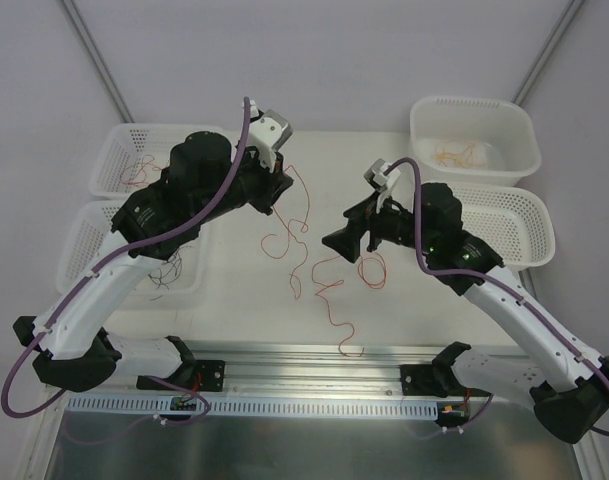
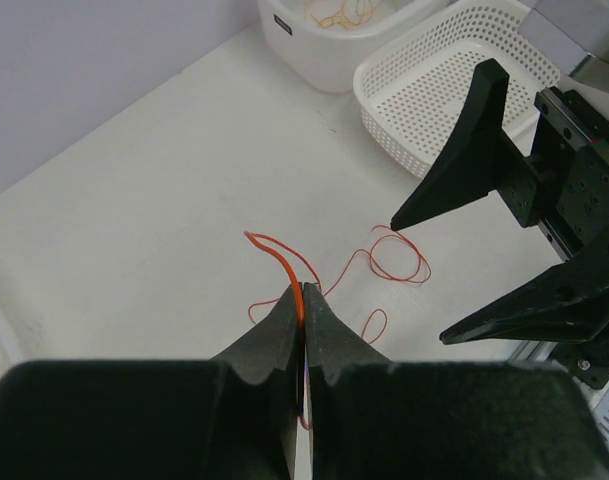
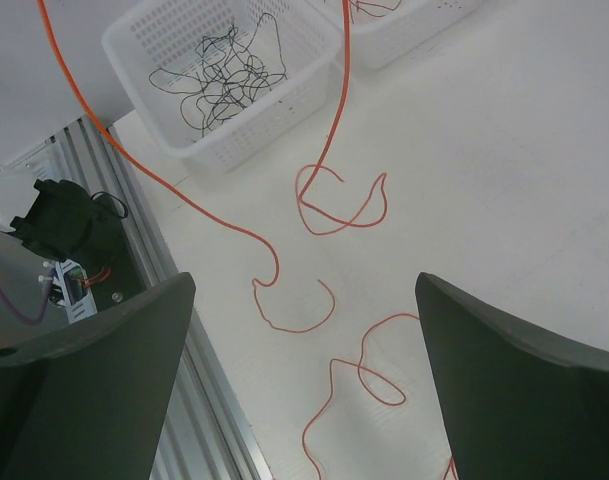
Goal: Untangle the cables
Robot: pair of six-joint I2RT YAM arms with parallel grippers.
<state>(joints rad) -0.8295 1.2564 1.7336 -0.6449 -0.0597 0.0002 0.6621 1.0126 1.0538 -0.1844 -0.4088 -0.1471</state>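
My left gripper (image 1: 284,175) is shut on an orange cable (image 2: 280,253), pinched at the fingertips (image 2: 302,296). From there the cable (image 1: 306,215) hangs down to the table. More thin orange and red cables (image 1: 329,285) lie in loose loops on the white table between the arms. My right gripper (image 1: 336,228) hovers over them, open and holding nothing. In the right wrist view its gripper (image 3: 304,285) stands wide above several loops (image 3: 329,210), and the raised orange cable (image 3: 134,150) crosses the upper left.
At the left stand a basket of red cables (image 1: 134,160) and a basket of black cables (image 1: 94,250), which also shows in the right wrist view (image 3: 219,85). At the right stand a white tub with pale yellow cables (image 1: 474,135) and a mesh basket (image 1: 514,225). A metal rail (image 1: 304,360) runs along the near edge.
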